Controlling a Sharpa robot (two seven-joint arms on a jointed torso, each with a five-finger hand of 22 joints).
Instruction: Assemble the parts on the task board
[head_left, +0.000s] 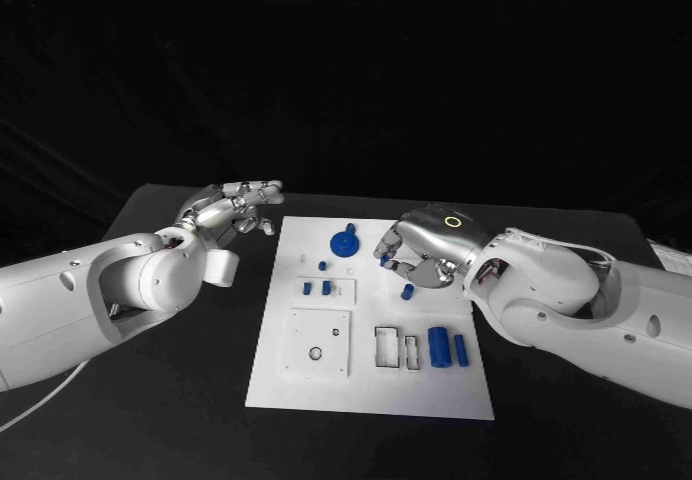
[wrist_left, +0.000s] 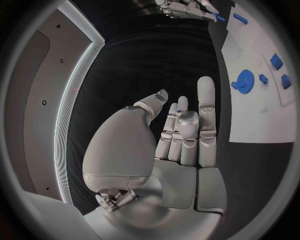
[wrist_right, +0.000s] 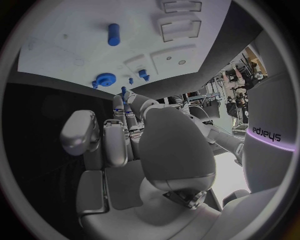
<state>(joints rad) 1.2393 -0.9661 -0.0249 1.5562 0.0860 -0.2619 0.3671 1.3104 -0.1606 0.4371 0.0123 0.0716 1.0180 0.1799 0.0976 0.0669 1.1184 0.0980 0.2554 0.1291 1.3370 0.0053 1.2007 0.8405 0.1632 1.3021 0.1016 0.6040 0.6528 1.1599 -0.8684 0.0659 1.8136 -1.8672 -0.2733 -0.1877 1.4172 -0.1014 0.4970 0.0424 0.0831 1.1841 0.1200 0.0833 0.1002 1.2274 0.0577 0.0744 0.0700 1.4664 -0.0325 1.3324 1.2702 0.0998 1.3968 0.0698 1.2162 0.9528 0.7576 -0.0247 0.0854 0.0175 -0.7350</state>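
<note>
A robotics lab or test cell: a black table (head_left: 188, 400) backed by black drapery carries a white task board (head_left: 433, 395) with moulded recesses and small blue parts (head_left: 438, 347), lying just beyond the fingers (head_left: 392, 248) of a white robot arm.

The right wrist view shows one bit of writing. It stands on the robot's body (wrist_right: 272, 150), on the white shell just above a thin purple band. The letters are dark and they look upside down. They seem to spell "sharpa", the brand name. No other words, numbers or signs can be read on the task board (head_left: 433, 395), on the blue parts (head_left: 438, 346), or on the table (head_left: 159, 400).
</note>
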